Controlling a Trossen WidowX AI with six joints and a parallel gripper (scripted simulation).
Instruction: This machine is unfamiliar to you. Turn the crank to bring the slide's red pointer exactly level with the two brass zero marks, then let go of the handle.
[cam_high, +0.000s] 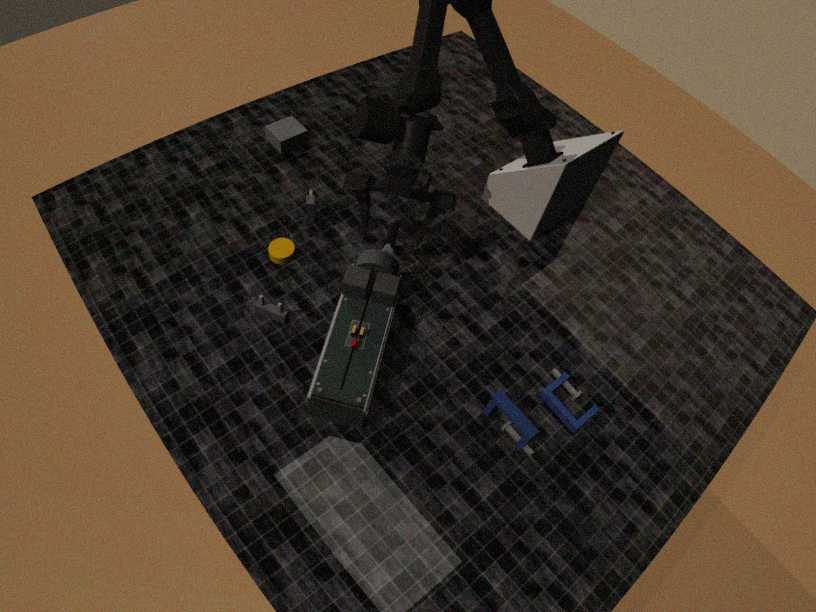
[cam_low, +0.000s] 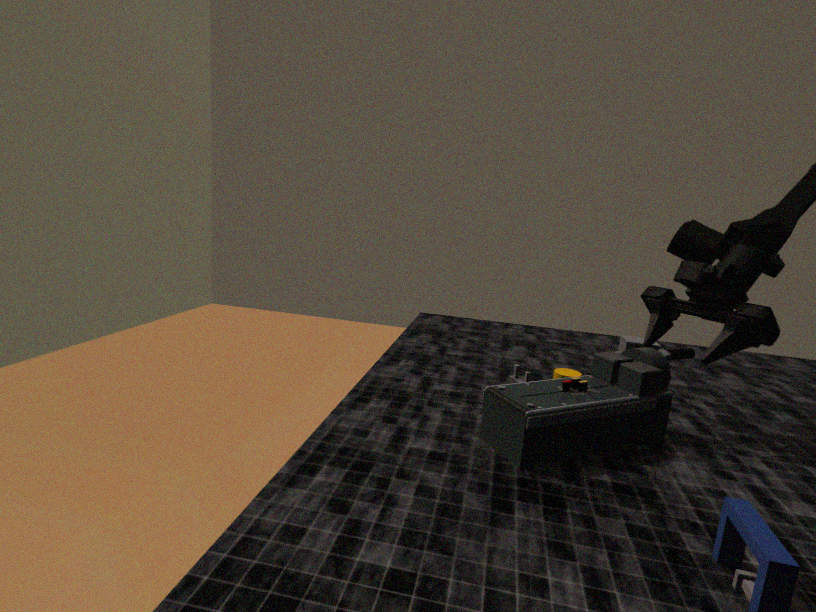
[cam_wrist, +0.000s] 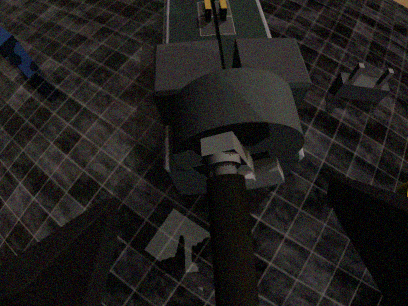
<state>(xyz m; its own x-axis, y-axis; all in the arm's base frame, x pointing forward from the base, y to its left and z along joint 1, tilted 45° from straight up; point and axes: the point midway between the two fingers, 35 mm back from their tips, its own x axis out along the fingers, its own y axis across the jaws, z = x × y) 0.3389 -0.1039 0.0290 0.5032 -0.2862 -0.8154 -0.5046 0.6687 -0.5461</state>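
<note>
The machine (cam_high: 342, 378) (cam_low: 560, 411) (cam_wrist: 200, 23) is a long dark green box on the checked mat. Its crank (cam_high: 377, 258) (cam_wrist: 234, 109) sits at the end nearest the arm, and a dark cylinder handle (cam_wrist: 234, 249) sticks out of it. On the top slide, the red pointer (cam_high: 353, 342) sits close to the two brass marks (cam_high: 359, 328) (cam_wrist: 224, 4), a little on the side away from the crank. My gripper (cam_high: 400, 220) (cam_low: 678, 350) is open. Its fingers stand wide on either side of the handle without touching it.
A yellow disc (cam_high: 281, 250) (cam_low: 566, 373) and a small grey clamp (cam_high: 271, 307) (cam_wrist: 363, 85) lie left of the machine. A grey block (cam_high: 285, 131) is at the back left and a white wedge (cam_high: 547, 187) at the back right. Two blue brackets (cam_high: 514, 418) (cam_high: 568, 403) (cam_low: 757, 553) lie front right.
</note>
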